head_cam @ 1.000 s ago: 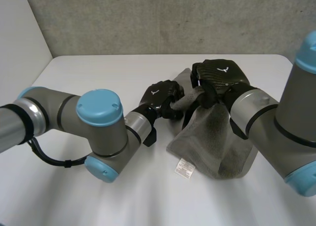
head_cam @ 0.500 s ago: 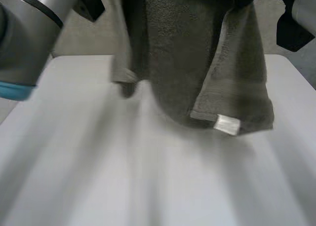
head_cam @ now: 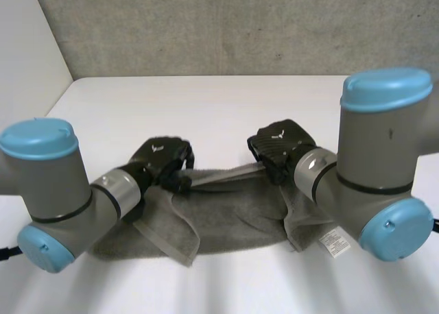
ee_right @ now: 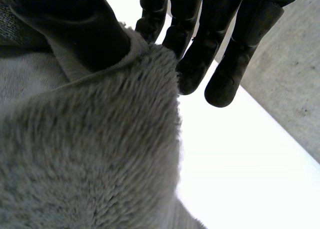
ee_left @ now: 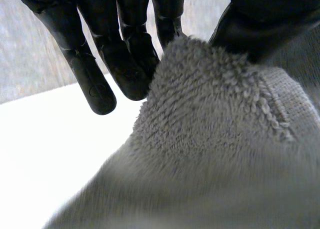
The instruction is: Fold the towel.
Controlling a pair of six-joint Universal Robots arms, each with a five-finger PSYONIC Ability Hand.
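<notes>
A grey towel point(head_cam: 226, 221) hangs stretched between my two hands, low over the white table point(head_cam: 206, 108), sagging toward the near edge with a white label point(head_cam: 335, 244) at its right end. My left hand point(head_cam: 163, 160) pinches the towel's upper edge near its left end. In the left wrist view the thumb point(ee_left: 260, 19) presses the fluffy towel point(ee_left: 210, 154) against the fingers point(ee_left: 125, 54). My right hand point(head_cam: 278, 146) pinches the same edge near the right end. In the right wrist view its thumb point(ee_right: 75, 29) clamps the towel point(ee_right: 90, 159) against the fingers point(ee_right: 200, 44).
A grey concrete wall point(head_cam: 233, 26) rises behind the table's far edge. Both of my arms point(head_cam: 75, 204) lie low over the near part of the table, the right arm point(head_cam: 370, 177) covering the towel's right end.
The towel lay bunched on the table, was swung high up, and now hangs spread wide between my hands. My hands have moved apart, and the left hand has closed on the towel's edge.
</notes>
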